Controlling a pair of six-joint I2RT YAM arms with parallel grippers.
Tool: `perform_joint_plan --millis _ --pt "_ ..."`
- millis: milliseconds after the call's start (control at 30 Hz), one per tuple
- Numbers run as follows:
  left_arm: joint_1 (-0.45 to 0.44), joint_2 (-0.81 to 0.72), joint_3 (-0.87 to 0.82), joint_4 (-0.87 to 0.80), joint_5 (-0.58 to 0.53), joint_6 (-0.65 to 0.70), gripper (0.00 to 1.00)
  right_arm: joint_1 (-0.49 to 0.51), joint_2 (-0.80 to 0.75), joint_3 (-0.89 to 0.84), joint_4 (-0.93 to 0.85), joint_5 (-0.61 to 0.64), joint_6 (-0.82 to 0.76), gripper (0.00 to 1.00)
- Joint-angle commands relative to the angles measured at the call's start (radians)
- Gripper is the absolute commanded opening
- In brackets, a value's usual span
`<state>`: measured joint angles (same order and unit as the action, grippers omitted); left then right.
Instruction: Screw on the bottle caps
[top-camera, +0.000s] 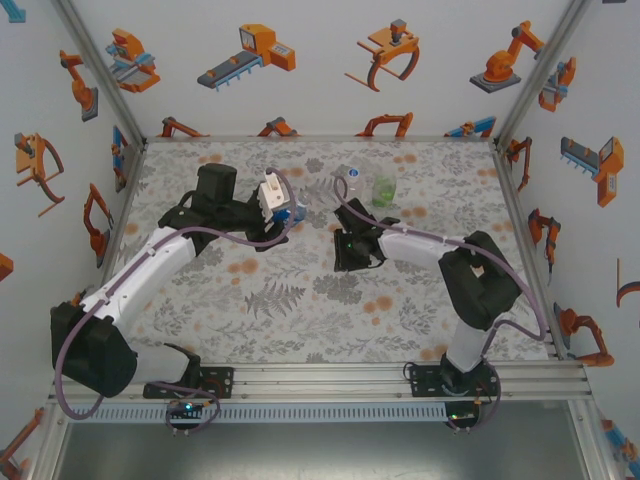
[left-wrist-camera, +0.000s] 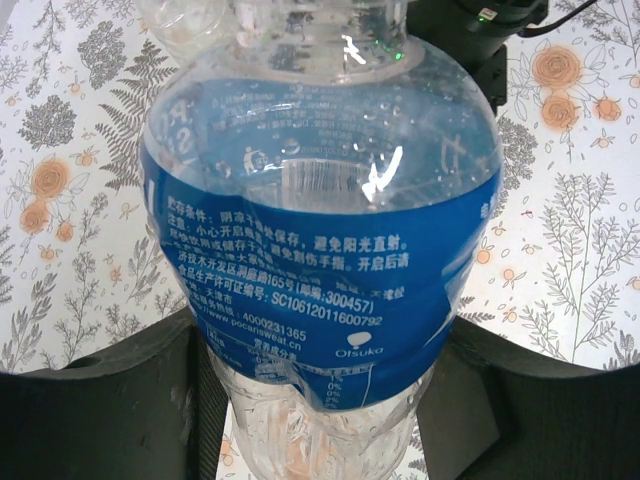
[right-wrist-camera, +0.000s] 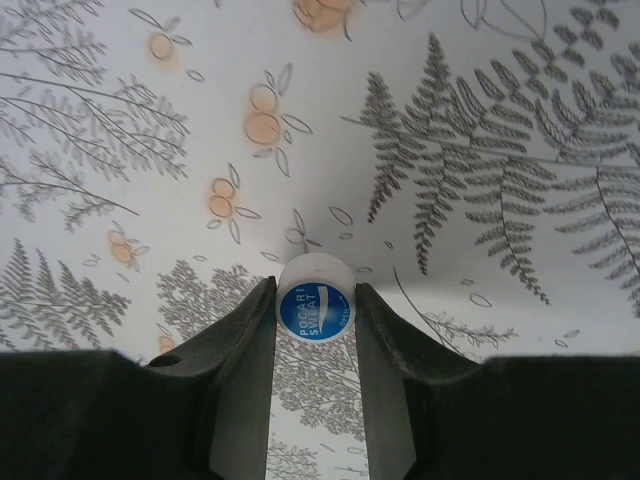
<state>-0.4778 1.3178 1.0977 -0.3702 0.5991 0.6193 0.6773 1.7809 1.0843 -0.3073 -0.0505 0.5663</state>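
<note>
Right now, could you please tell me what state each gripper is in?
Left gripper: closed on the blue-labelled bottle.
Right gripper: closed on a white cap with a blue top.

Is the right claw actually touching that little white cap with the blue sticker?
Touching. The right wrist view shows the right gripper pinching the cap, both fingers against its sides.

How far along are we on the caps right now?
Done: nothing I can confirm; the green bottle and the plain bottle stand at the back, tops too small to judge. In hand: left jaws shut on the blue-label bottle, right jaws shut on a blue-topped white cap. Left: bring cap to that bottle's neck and screw it on.
</note>
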Motion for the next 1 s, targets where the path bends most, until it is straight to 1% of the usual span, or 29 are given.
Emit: perform_joint_plan --millis 0,133,233,433,700,967 --pt "0.002 -0.019 -0.002 0.01 0.034 -0.006 0.0 -0.003 0.033 0.02 -0.071 0.024 -0.002 0.19" --pt "0.002 -0.017 0.002 0.005 0.04 -0.004 0.0 -0.002 0.028 0.027 -0.113 0.056 -0.006 0.34" --pt "0.002 -0.014 0.003 0.006 0.048 -0.006 0.0 -0.001 0.026 0.038 -0.136 0.076 -0.012 0.41" --pt "0.002 -0.008 0.006 0.001 0.056 -0.009 0.0 0.009 0.039 0.078 -0.186 0.111 -0.035 0.41" --pt "0.001 -0.003 0.006 -0.002 0.058 -0.007 0.0 0.016 0.048 0.1 -0.207 0.132 -0.057 0.38" --pt "0.001 0.001 0.008 -0.009 0.062 -0.001 0.0 0.018 0.016 0.105 -0.214 0.134 -0.067 0.26"
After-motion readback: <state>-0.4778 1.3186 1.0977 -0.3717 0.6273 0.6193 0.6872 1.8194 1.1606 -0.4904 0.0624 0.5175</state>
